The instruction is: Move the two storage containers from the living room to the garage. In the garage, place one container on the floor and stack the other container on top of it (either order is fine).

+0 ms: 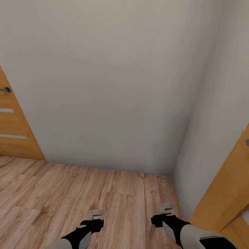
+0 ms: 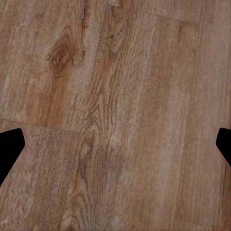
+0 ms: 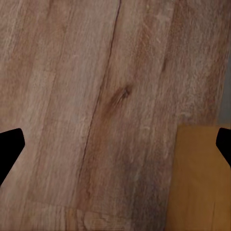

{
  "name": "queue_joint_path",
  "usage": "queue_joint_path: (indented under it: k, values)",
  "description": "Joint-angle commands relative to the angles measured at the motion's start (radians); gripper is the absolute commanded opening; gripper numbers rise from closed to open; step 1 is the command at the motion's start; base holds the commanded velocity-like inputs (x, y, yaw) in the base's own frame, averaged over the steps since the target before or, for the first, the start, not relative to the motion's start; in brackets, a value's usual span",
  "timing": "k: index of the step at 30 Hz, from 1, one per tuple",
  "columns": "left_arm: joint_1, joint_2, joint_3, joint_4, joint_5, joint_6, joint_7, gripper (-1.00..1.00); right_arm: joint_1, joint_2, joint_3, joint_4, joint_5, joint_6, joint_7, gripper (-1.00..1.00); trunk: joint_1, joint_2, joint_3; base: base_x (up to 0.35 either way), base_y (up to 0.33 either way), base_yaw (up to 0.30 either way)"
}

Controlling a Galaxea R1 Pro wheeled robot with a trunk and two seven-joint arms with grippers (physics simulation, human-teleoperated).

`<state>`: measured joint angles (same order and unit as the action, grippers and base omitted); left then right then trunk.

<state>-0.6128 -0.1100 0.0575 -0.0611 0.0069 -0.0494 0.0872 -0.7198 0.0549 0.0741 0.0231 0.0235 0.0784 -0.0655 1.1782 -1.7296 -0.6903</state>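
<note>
1. Grippers come nearest: the left gripper (image 1: 95, 214) and the right gripper (image 1: 166, 208) hang low over the wood-plank floor (image 1: 52, 193), both arms tucked close to the trunk.
2. Fingers of each are spread wide and grasp nothing; in the left wrist view the dark fingertips (image 2: 9, 147) sit at the two sides with bare planks between them, and in the right wrist view the fingertips (image 3: 9, 149) likewise stand apart.
3. Between the right fingers lies plank floor and, toward one side, a strip of orange wooden door (image 3: 197, 178), which puts the right arm just beside that door.
4. Farther out, the planks run to a corner where two plain cream walls (image 1: 114, 86) meet.
5. A second wooden door (image 1: 10, 128) with a dark handle (image 1: 5, 90) stands along the left wall edge; the first door (image 1: 221, 193) leans in at the right.
6. Neither of the storage containers is in sight, so where they lie cannot be told from here.
7. Judged step: transit, empty-handed, on the way to find a container.
8. The next move likely calls for turning the base away from this corner, minding the door close by the right arm.
</note>
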Motion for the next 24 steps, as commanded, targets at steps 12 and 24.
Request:
queue_joint_path:
  k: [12, 24]
  values:
    - [-0.001, 0.0, 0.005, 0.001, 0.001, -0.003, 0.002, 1.0, -0.001, 0.0, 0.007, 0.001, 0.003, 0.003, -0.004, 1.0, 0.0, 0.0, -0.001, 0.144, 0.0, 0.02]
    - [-0.001, 0.0, 0.005, 0.001, 0.001, -0.003, 0.0, 1.0, -0.001, 0.0, 0.007, 0.001, 0.003, 0.003, -0.004, 1.0, 0.0, 0.0, -0.001, 0.329, 0.0, 0.141]
